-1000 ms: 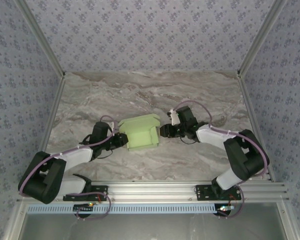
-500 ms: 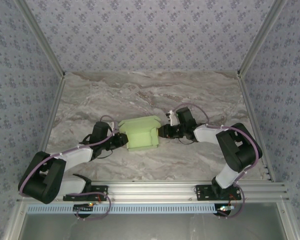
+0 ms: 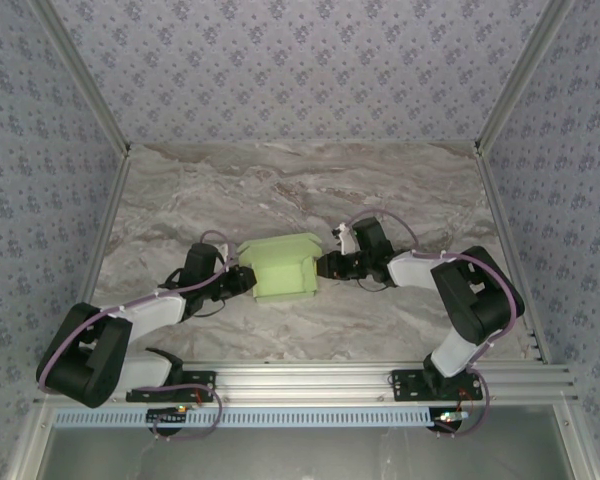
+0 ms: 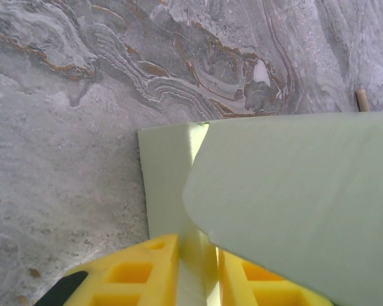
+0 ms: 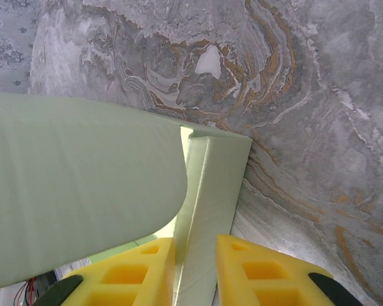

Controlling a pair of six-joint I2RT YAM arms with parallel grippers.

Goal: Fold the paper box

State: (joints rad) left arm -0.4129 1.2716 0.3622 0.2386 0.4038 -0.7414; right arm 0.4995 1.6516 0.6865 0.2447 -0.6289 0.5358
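Left gripper (image 4: pixel 198 258) clamps one side of the paper box (image 3: pixel 278 268); right gripper is still part open around the opposite side.

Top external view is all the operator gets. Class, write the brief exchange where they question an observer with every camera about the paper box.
Operator: Is the left gripper really gripping the paper box?
Observer: Yes, a thin card panel runs between its yellow fingers.
Operator: And the right gripper?
Observer: Its fingers are still part open around a folded side flap at the box's edge.
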